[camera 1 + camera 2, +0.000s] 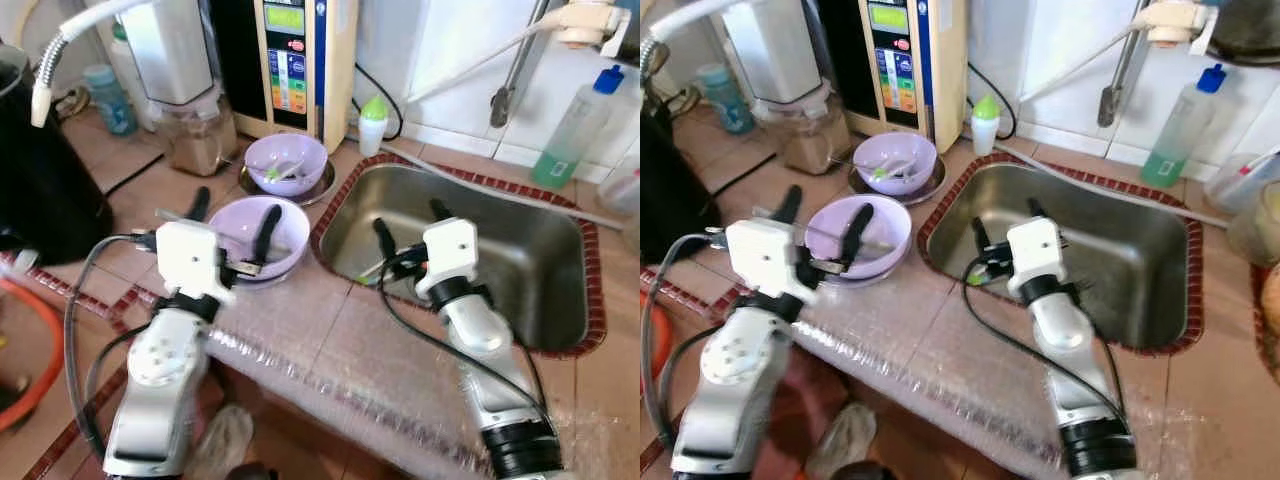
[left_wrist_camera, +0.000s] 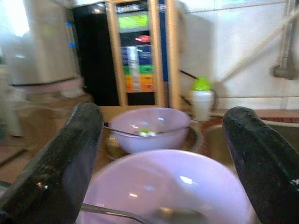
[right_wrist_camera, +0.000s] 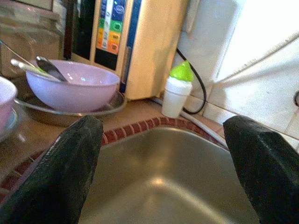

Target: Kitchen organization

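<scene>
Left tool [image 1: 232,222] spread wide, straddling the near purple bowl [image 1: 290,225].

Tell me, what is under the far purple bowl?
The far purple bowl sits on a shallow metal plate, whose rim shows around it. The plate's middle is hidden by the bowl. A spoon lies inside the bowl.

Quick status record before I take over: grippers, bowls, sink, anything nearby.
left gripper: open, over the near bowl
right gripper: open, over the sink
near bowl: lilac, spoon inside
far bowl: lilac, on a metal plate, utensils inside
sink: steel, utensils inside
small bottle: green cap, behind the sink corner
</scene>
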You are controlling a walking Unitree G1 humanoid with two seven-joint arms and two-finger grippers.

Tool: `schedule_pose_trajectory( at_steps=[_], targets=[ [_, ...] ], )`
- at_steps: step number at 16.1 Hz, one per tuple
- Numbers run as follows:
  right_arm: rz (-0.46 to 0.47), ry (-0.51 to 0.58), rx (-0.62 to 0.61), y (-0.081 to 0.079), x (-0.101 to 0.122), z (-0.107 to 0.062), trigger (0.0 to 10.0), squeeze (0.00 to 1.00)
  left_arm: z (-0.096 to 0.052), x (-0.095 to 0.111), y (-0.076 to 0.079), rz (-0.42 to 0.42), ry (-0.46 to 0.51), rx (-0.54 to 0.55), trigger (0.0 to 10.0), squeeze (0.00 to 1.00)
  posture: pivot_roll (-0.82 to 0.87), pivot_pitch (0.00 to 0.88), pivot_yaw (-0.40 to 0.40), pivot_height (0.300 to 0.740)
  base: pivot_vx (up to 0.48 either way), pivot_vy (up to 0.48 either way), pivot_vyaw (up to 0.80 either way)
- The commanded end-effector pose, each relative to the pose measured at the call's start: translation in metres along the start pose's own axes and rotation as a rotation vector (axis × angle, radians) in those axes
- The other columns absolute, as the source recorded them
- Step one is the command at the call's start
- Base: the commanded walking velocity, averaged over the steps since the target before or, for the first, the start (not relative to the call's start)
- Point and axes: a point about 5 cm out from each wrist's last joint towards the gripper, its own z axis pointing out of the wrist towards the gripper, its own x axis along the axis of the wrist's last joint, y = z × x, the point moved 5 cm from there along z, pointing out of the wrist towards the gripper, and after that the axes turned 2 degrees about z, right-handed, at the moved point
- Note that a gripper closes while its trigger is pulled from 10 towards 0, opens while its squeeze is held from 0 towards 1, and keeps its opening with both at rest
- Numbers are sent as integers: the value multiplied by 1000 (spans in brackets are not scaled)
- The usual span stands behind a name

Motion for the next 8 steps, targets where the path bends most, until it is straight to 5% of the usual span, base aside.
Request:
schedule_pose_trajectory(
  at_steps=[1,5,8],
  targets=[
    [7,6,17,-4,2,1,10000,0,-2,-1,-6,4,-9,26,10000,0,-8,0,11,740,0,0,0],
    [34,12,46,-9,3,-3,10000,0,-10,1,-27,21,-10,126,10000,0,-3,0,8,740,0,0,0],
    [68,-2,122,-22,-1,-9,10000,0,-18,2,-47,-51,-17,243,10000,0,15,0,-4,740,0,0,0]
  ],
)
